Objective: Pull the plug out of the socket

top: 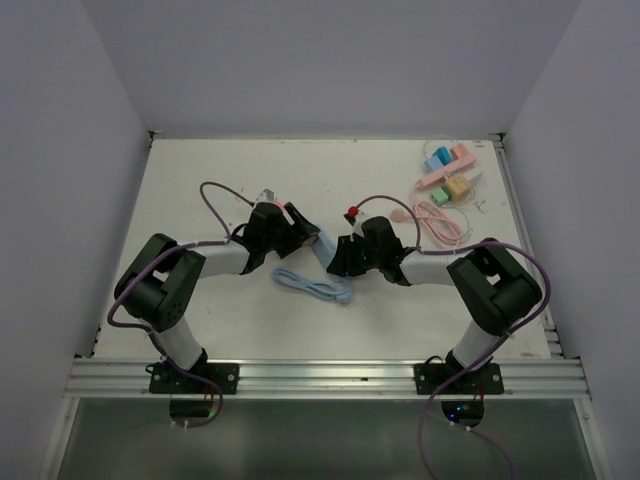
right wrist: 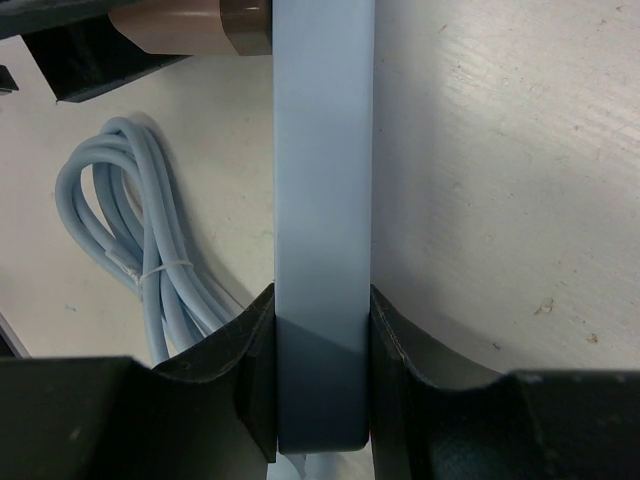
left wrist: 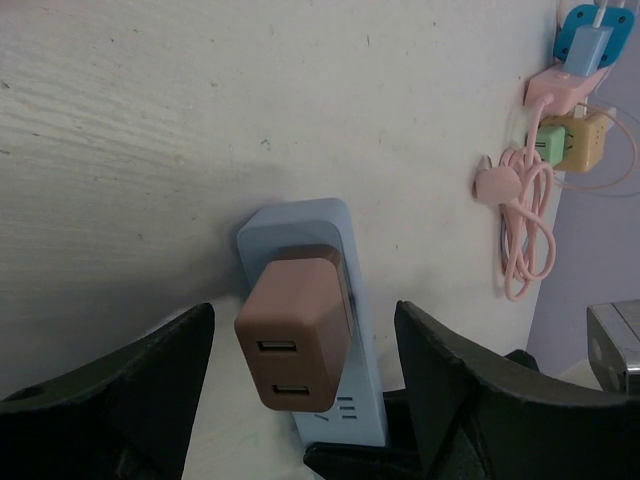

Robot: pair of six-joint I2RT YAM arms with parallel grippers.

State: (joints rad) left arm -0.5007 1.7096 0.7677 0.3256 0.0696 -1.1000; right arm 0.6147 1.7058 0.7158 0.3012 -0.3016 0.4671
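Note:
A light blue socket strip lies at the table's middle. A brown plug block with two USB ports sits in it. My right gripper is shut on the strip, one finger on each long side. My left gripper is open, its fingers to either side of the brown plug without touching it. The plug's edge also shows at the top of the right wrist view. In the top view the two grippers meet over the strip.
The strip's coiled blue cable lies just in front of the grippers. At the back right are a pink strip with blue, green and tan plugs and a coiled pink cable.

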